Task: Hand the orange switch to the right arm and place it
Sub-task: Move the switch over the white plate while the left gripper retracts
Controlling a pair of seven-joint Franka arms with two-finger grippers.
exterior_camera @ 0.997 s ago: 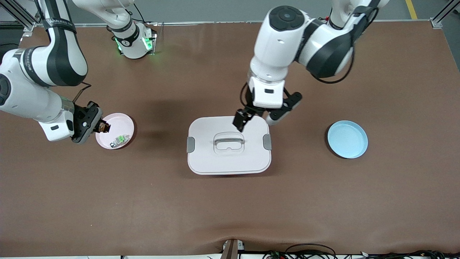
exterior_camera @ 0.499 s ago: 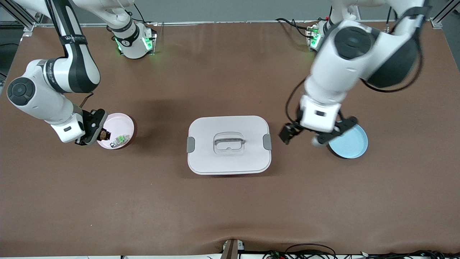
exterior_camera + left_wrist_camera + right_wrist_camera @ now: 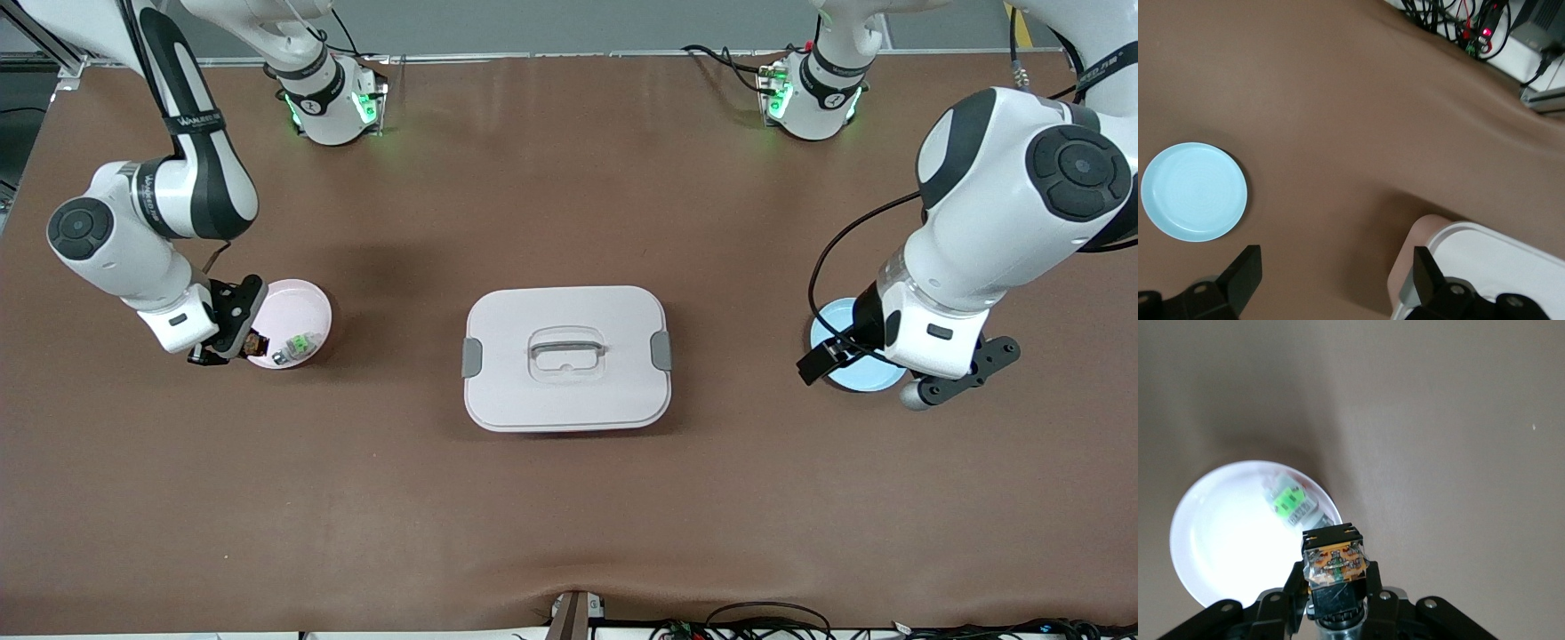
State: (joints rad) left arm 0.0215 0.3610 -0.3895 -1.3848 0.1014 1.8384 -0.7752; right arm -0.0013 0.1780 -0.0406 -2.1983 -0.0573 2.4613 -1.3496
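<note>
Right gripper (image 3: 233, 342) clamped on orange switch (image 3: 1335, 561), hanging at rim of pink plate (image 3: 313, 300), on edge toward right arm's end of table.

Green-and-clear part (image 3: 299, 343) lies in pink plate, just beside held switch.

Risks, judged:
- release at rim: switch may tip off pink plate onto table
- lowering may knock green-and-clear part

White lidded box (image 3: 566, 357) at table centre, well apart from pink plate.

Left gripper (image 3: 1331, 277) spread wide, empty, over blue plate (image 3: 840, 318), still moving.
</note>
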